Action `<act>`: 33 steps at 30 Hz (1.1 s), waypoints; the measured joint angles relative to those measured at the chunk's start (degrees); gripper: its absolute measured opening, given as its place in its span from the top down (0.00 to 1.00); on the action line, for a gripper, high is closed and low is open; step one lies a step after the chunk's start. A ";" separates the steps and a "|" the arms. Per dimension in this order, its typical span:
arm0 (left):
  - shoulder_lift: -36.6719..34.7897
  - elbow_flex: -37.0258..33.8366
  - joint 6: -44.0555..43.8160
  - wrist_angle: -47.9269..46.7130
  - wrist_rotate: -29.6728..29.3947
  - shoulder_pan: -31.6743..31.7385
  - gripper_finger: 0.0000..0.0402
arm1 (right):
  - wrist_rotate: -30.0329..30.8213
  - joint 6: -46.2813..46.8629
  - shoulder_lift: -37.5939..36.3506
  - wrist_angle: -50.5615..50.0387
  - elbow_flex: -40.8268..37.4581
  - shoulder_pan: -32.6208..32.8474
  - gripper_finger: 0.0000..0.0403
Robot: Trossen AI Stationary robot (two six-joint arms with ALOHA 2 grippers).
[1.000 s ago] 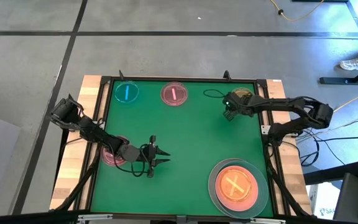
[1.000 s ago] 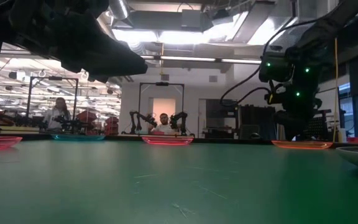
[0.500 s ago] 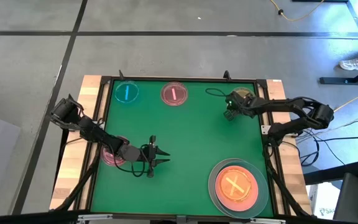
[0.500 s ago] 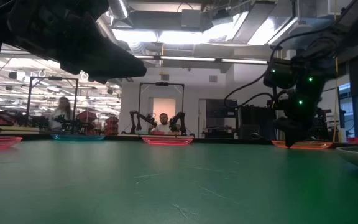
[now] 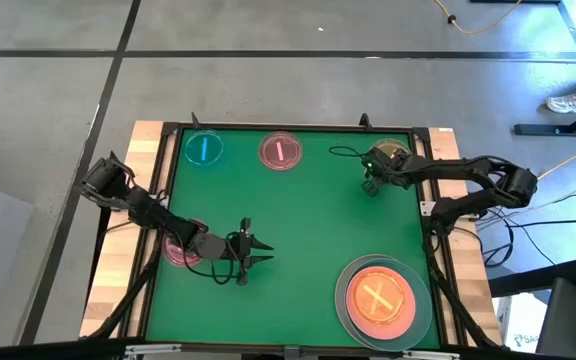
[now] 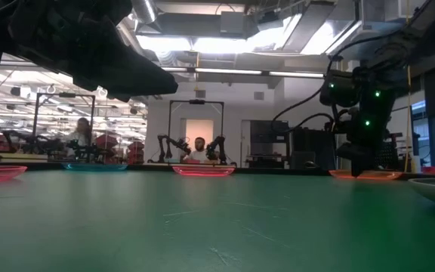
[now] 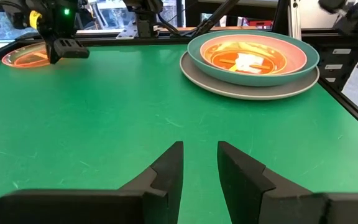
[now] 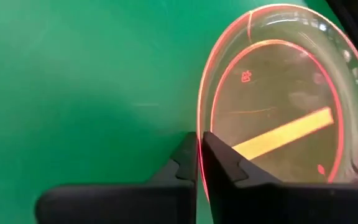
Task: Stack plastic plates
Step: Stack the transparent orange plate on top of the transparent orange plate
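Observation:
A small amber plate [image 8: 278,118] with a yellow bar lies at the table's far right [image 5: 392,152]. My right gripper [image 8: 199,152] is shut on its rim and stands over it in the low view [image 6: 362,171]. My left gripper [image 5: 260,252] hovers open over the bare mat at the middle left, its fingers [image 7: 173,163] around nothing. A small blue plate [image 5: 204,148] and a small pink plate [image 5: 279,151] lie along the far edge. Another pink plate [image 5: 178,250] shows partly under my left arm. At the near right, a pink plate [image 5: 377,297] sits in a teal one on a grey one. My right gripper pinches the amber plate's rim [image 8: 199,124] between its two fingers, one inside the plate and one outside. The fingers come from above, pointing down, at the rim's near-left part. The plate lies flat, its bottom [image 6: 368,176] on the table.
The raised dark frame [image 5: 423,200] of the table runs close behind my right arm. A black cord [image 5: 343,151] loops out in the air from my right gripper, beside the amber plate. The stack's grey bottom plate [image 7: 197,78] is ahead of my left gripper. People are in the room beyond.
My right gripper has come down onto the amber plate and now has its rim between its fingers. The plate has stayed in place on the table.

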 joint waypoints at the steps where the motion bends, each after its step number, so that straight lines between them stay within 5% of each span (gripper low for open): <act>1: 0.00 0.00 0.00 0.00 0.01 0.00 0.77 | 0.76 -0.04 -0.52 -1.82 0.71 0.82 0.96; 12: 0.00 0.00 -0.07 0.00 -0.01 0.00 0.77 | 0.54 10.77 -10.80 -25.70 11.66 17.54 0.99; 18: 0.00 0.00 -0.11 0.02 -0.01 0.00 0.77 | -6.47 19.17 -14.70 -36.01 18.39 29.44 0.99; 23: 0.00 0.00 -0.17 0.03 0.02 0.00 0.77 | -13.41 24.62 -15.41 -38.96 23.17 39.94 1.00; 33: 0.00 0.00 -0.22 0.46 0.02 0.00 0.77 | -17.17 42.03 -15.34 -37.79 28.15 59.88 0.99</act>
